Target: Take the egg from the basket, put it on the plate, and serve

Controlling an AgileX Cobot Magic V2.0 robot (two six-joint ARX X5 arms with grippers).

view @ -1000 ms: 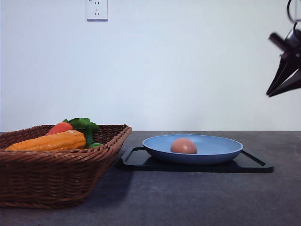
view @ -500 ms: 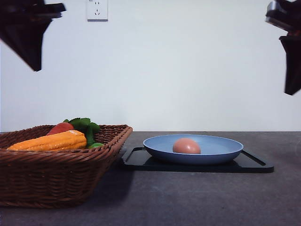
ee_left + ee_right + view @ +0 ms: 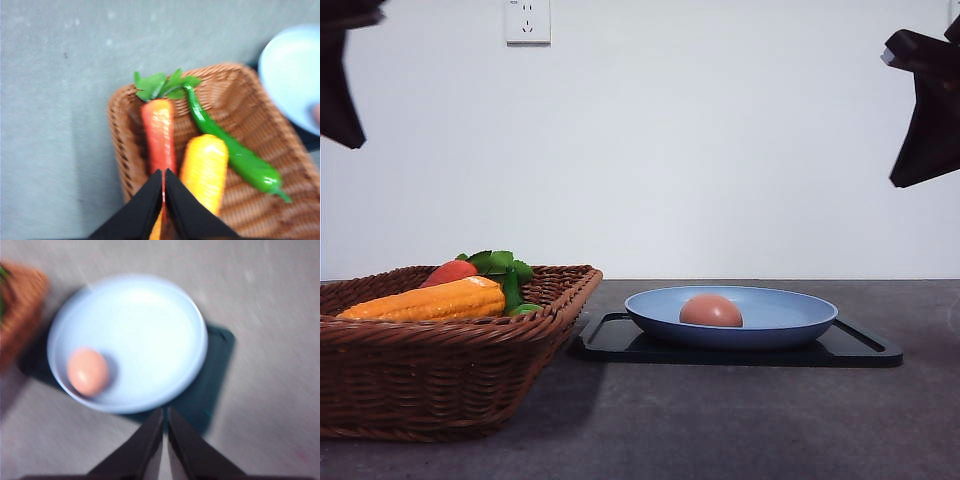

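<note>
The reddish-brown egg [image 3: 711,311] [image 3: 88,371] lies in the blue plate [image 3: 790,322] [image 3: 150,330], toward its basket side. The plate stands on a black tray [image 3: 860,348]. The woven basket [image 3: 440,375] [image 3: 260,125] sits at the left with a carrot, a corn cob and a green pepper in it. My left gripper [image 3: 340,90] [image 3: 164,172] hangs high above the basket, its fingers closed together with nothing held. My right gripper [image 3: 925,120] [image 3: 165,412] hangs high at the right, above the plate's edge, also closed and holding nothing.
In the basket lie an orange-red carrot [image 3: 160,132], a yellow corn cob [image 3: 205,167] and a green pepper [image 3: 235,152]. A wall socket [image 3: 527,20] is on the white wall behind. Dark grey tabletop [image 3: 720,420] stretches in front of the tray.
The left gripper has moved left and down into the frame's top corner. The right gripper shifted and tilted. The egg rolled a little toward the basket side of the plate.
</note>
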